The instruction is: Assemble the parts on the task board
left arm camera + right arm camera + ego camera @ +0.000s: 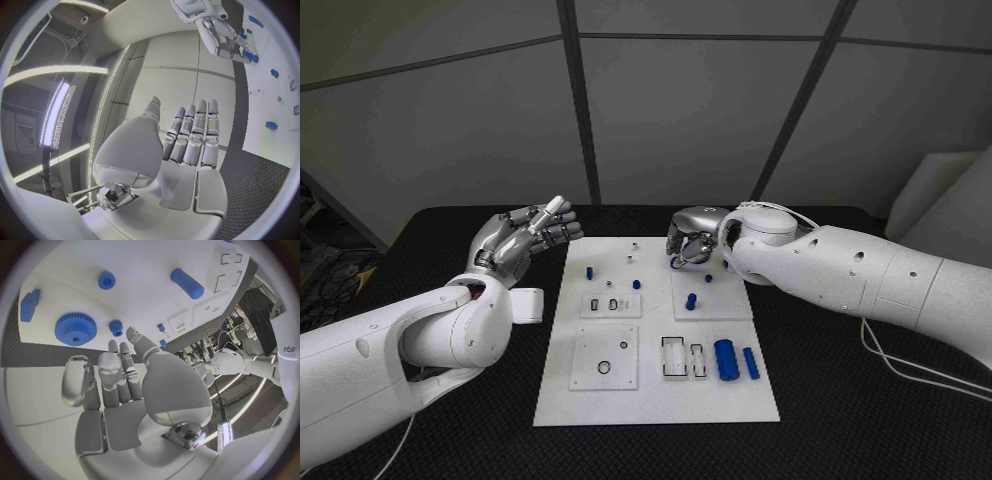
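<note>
The white task board [661,395] lies in the middle of the black table. On it a thick blue cylinder [724,358] and a thinner blue bar [751,362] lie near the front right, and small blue pegs [590,272] stand further back. My right hand [694,238] hovers over the board's far edge with its fingers bent downward and nothing in them. Just past its fingertips [132,335] sit a large blue gear [75,328] and a small gear [115,326]. My left hand [524,235] is raised beside the board's far left corner, fingers straight and empty [190,140].
Recessed white plates with slots [606,358] sit on the board's left and centre. A white cable [906,365] runs across the table at the right. A pale panel [949,200] stands at the back right. A blue block [29,305] lies near the board's edge.
</note>
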